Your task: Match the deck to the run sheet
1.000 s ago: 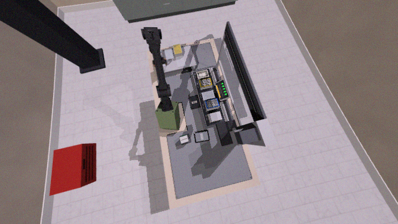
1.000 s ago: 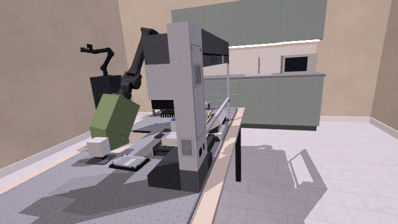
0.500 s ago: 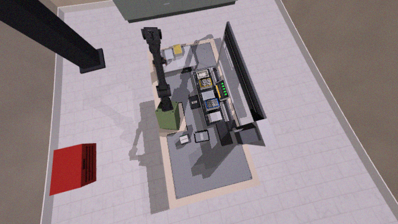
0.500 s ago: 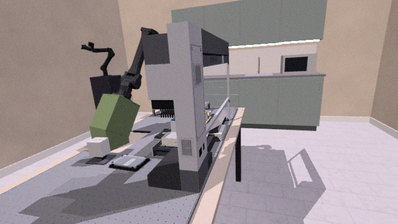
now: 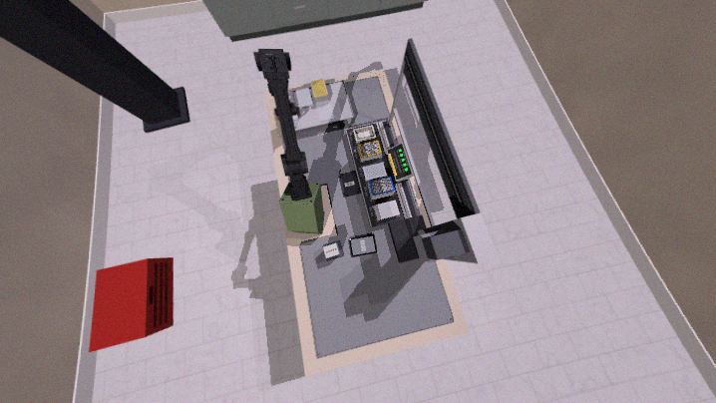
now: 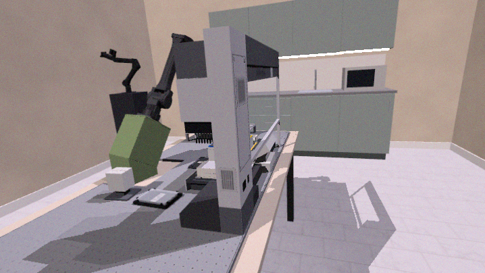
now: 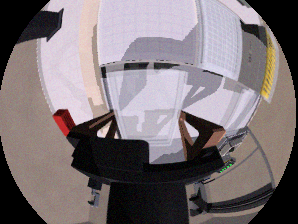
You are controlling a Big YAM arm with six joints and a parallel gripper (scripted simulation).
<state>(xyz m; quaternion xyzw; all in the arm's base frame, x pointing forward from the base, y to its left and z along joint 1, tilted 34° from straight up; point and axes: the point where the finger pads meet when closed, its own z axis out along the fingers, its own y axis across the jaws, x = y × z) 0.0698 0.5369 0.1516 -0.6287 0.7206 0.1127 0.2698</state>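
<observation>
In the wrist view my gripper [image 7: 147, 113] is closed on a pale flat cover, held between its two brown fingers. In the overhead view the arm [image 5: 286, 115] reaches from its green base [image 5: 301, 208] to the shelf [image 5: 320, 103]; the fingers themselves are hidden there. The deck row holds a white reservoir [image 5: 364, 134], a yellow-framed tip rack [image 5: 370, 149], a pale plate [image 5: 374, 171], a blue-framed tip rack [image 5: 381, 187] and a white block [image 5: 387, 209].
A yellow-topped item [image 5: 318, 89] stands on the shelf; it also shows in the wrist view [image 7: 268, 72] beside a white gridded rack [image 7: 220, 36]. A panel with green lights [image 5: 402, 160] sits behind the deck. A dark-framed piece [image 5: 363, 245] and a white box [image 5: 331, 250] lie near the base. The tall machine housing [image 6: 223, 118] hides the deck in the side view.
</observation>
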